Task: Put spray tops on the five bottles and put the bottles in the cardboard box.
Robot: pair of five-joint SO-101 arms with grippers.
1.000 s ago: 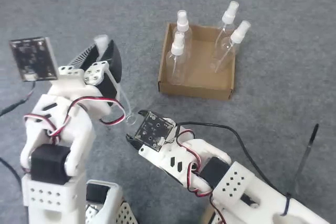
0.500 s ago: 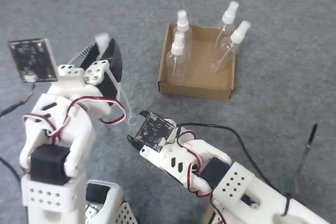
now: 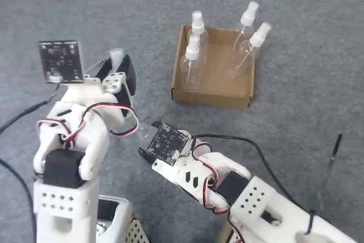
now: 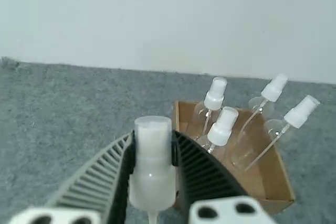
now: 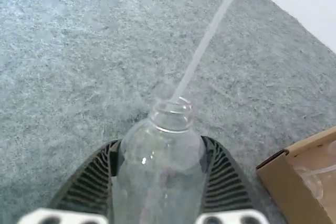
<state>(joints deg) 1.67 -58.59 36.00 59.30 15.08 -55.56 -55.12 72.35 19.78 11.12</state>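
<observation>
1. Left gripper (image 4: pixel 152 138) is clamped on a white spray top (image 4: pixel 152 174), one finger on each side of it, raised above the table (image 3: pixel 296 72).
2. The thin dip tube (image 5: pixel 206 39) hangs down from that spray top. Its lower end sits in the open neck of the bottle, and the cap is well above the neck, not seated.
3. Right gripper (image 5: pixel 160 148) is closed around a clear bottle (image 5: pixel 157 179), gripping the body just under the neck. The bottle is tilted and held around the middle of the table, nearer the near edge than the box.
4. Cardboard box (image 3: pixel 211 96) lies toward the table's far edge, well apart from both grippers.
5. Four bottles are in the box, all with white spray tops on: two (image 3: pixel 191 66) (image 3: pixel 197 29) by one side wall, two (image 3: pixel 245 24) (image 3: pixel 250 49) leaning near the far corner opposite.
</observation>
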